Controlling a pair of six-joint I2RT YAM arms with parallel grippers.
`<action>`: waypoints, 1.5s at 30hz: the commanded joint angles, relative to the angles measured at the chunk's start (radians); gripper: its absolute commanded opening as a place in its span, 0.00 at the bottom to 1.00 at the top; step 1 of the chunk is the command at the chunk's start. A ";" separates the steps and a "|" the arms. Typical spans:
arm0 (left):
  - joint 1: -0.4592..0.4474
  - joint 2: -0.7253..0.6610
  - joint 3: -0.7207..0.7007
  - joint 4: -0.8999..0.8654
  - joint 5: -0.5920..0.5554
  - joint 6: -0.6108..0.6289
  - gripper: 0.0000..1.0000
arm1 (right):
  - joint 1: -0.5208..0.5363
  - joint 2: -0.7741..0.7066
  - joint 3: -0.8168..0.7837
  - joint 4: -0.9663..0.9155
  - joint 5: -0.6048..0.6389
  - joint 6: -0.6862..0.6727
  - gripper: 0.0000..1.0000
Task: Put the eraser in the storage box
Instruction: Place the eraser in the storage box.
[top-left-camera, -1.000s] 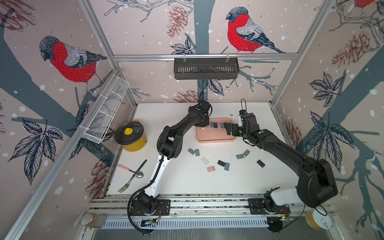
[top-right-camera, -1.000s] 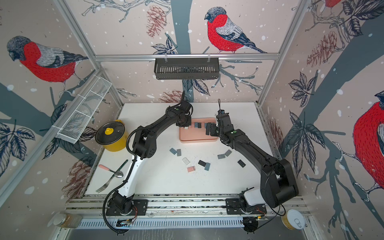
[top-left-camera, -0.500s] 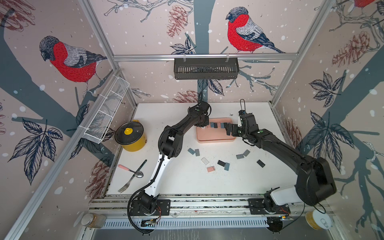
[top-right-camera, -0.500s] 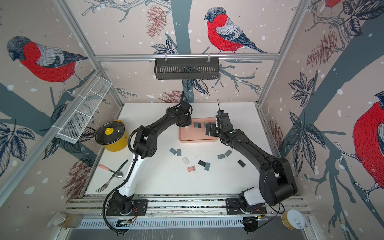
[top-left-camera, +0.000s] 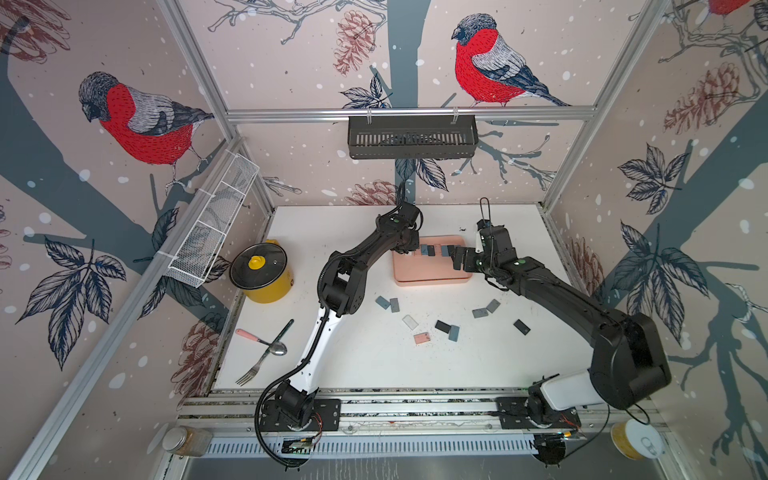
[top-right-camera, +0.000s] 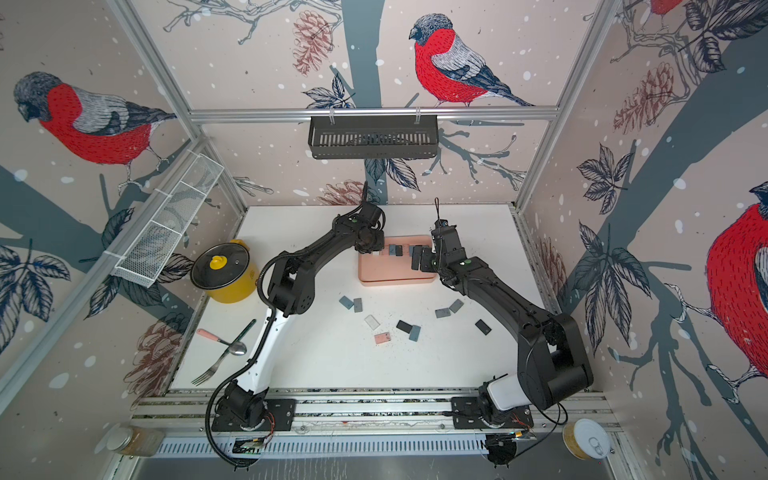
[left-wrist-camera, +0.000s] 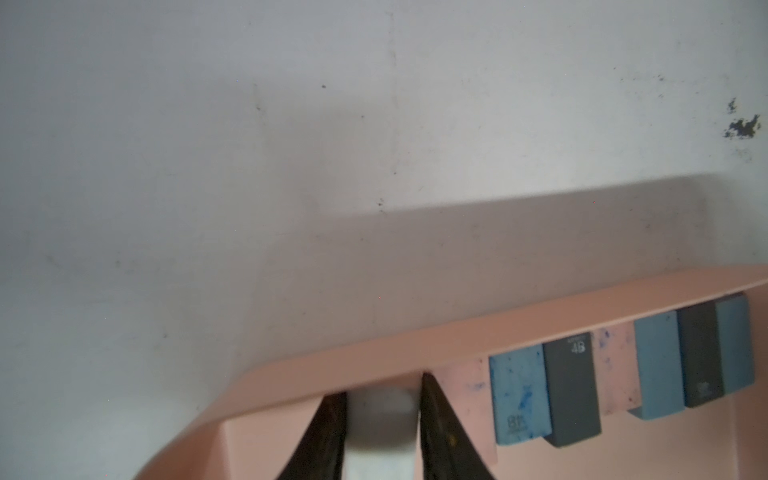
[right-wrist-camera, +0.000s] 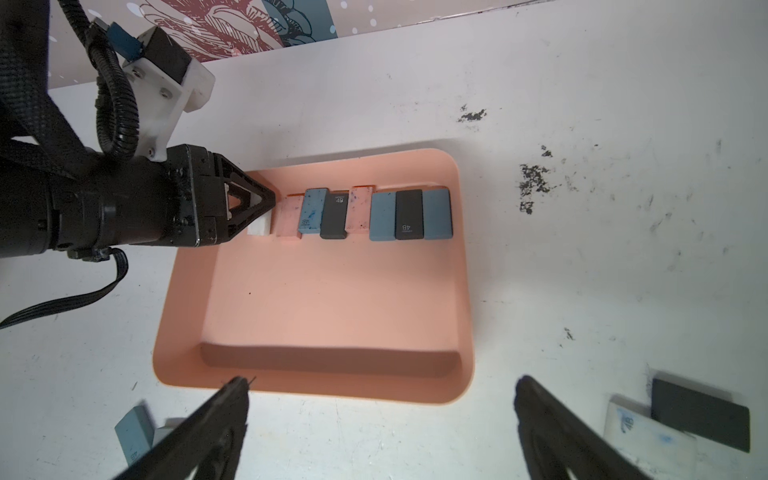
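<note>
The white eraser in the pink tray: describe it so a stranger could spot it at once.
Find the salmon-pink storage box toward the back of the white table. A row of erasers lines its far wall; the white eraser ends that row, between the fingers of the left gripper. Every other eraser in the row is pink, blue or black.

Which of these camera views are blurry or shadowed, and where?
Left wrist view: the left pincer and the white eraser between its fingers are soft, and the storage box throws a broad shadow on the table. Right wrist view: the right pincer is blurred, the boxed erasers sharp. Both top views: fairly sharp.
</note>
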 joint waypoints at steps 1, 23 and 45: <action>0.000 -0.007 0.006 0.007 0.008 0.001 0.32 | -0.001 0.001 0.003 0.014 0.010 -0.003 0.99; -0.001 -0.033 0.000 -0.007 0.005 -0.023 0.34 | -0.002 -0.012 -0.012 0.020 0.011 0.000 0.99; 0.005 -0.059 -0.086 0.041 0.033 -0.039 0.66 | -0.003 0.004 -0.021 0.034 0.006 0.004 0.99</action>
